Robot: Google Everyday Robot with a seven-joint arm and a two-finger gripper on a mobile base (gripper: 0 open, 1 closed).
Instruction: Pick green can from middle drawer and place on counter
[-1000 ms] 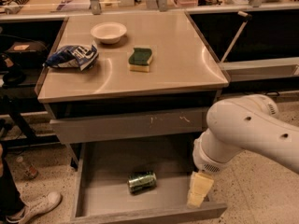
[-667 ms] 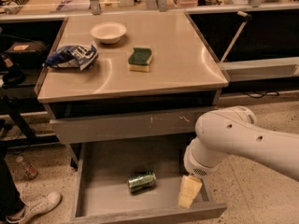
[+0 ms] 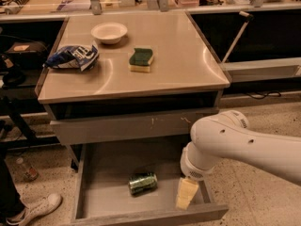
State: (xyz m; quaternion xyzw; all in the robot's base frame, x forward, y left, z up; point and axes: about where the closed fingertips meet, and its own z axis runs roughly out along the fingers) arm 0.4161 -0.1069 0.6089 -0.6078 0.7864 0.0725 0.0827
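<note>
The green can (image 3: 142, 182) lies on its side on the flat bottom of the open middle drawer (image 3: 103, 192), near the middle toward the front. My gripper (image 3: 186, 194) hangs from the white arm (image 3: 235, 145) inside the drawer's right part, just right of the can and apart from it. Only one pale finger (image 3: 186, 192) shows clearly. The counter (image 3: 178, 60) is above, a pale steel top.
On the counter stand a white bowl (image 3: 109, 32), a crumpled blue chip bag (image 3: 73, 57) and a green-and-yellow sponge (image 3: 141, 60). A shut grey drawer front (image 3: 131, 126) is above the open drawer. A person's shoe (image 3: 33, 210) is on the floor at left.
My arm and gripper have moved left and lower into the drawer, closer to the can. The can has not moved.
</note>
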